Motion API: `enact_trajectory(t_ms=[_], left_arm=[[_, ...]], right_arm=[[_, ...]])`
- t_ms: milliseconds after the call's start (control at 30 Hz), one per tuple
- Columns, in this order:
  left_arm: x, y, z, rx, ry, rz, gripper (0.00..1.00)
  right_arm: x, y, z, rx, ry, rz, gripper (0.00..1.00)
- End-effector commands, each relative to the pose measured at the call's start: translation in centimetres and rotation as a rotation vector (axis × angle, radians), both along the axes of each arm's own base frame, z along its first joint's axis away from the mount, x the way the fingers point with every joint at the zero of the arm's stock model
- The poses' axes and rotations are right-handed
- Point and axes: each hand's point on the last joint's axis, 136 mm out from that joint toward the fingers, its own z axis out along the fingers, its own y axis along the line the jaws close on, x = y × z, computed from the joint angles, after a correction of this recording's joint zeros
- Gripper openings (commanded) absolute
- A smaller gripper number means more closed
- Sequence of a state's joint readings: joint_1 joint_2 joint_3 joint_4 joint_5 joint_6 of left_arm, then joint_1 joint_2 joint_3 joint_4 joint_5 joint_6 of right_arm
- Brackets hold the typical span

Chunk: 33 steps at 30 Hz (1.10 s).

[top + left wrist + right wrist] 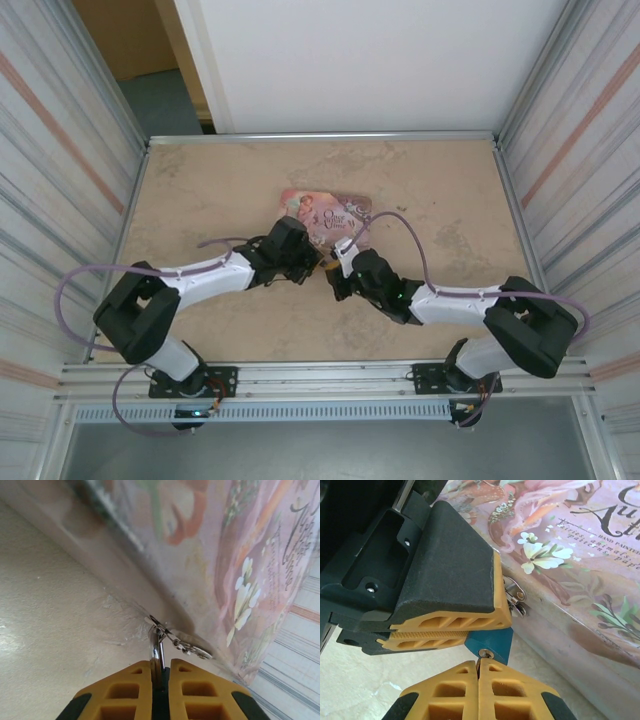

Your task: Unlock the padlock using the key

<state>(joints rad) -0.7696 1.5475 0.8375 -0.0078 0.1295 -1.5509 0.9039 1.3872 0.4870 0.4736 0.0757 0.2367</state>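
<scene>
left end effector point(160, 666) clamping blue padlock point(493, 642), silvery shackle point(156, 647)

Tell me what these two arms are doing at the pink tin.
The left gripper is clamped on the small blue padlock, whose shackle hangs from the latch of the pink tin. The right gripper is shut, its tips at the padlock's base, where a silvery bit shows, probably the key. Unlocked or not, I cannot tell.

The small blue padlock point(490, 642) has a smooth body and a thin, shiny silvery metal shackle point(157, 652). The pink illustrated tin point(580, 555) looks satin-smooth, and the beige mottled table point(220, 190) is matt. The yellow tool fingers point(450, 624) are matt ribbed plastic.
</scene>
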Motion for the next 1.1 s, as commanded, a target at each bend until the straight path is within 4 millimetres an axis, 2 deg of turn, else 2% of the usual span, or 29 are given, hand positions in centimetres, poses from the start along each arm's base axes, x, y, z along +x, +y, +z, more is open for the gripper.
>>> enact_trajectory(t_ms=[0,100,267,367,467,700,900,1067], left_arm=[[-1.4,-1.7,-0.2,-0.035,0.022,-0.063,0.0],[-1.3,-1.6,-0.8,-0.016,0.02,-0.06,0.02],[-1.1,-0.6,-0.8,0.024,-0.017,-0.045,0.25],[-1.0,0.4,0.1,0.066,-0.061,-0.039,0.39],[-0.8,1.7,1.4,0.121,-0.119,-0.045,0.47],[0.0,4.8,6.3,0.298,-0.312,-0.088,0.55],[0.5,5.9,10.5,0.418,-0.525,-0.202,0.6],[0.5,6.5,12.2,0.466,-0.621,-0.245,0.62]], right_arm=[[1.7,-2.2,-1.0,0.007,-0.006,-0.113,0.0],[1.4,-2.8,-1.9,0.011,0.011,-0.117,0.0],[1.3,-3.3,-3.0,0.028,0.042,-0.133,0.0],[1.4,-3.8,-3.5,0.043,0.065,-0.147,0.0],[1.5,-4.2,-3.6,0.07,0.089,-0.156,0.0],[1.7,-5.6,-4.0,0.181,0.219,-0.169,0.0],[1.8,-6.3,-4.9,0.268,0.357,-0.151,0.0],[2.2,-6.7,-6.0,0.303,0.43,-0.163,0.0]])
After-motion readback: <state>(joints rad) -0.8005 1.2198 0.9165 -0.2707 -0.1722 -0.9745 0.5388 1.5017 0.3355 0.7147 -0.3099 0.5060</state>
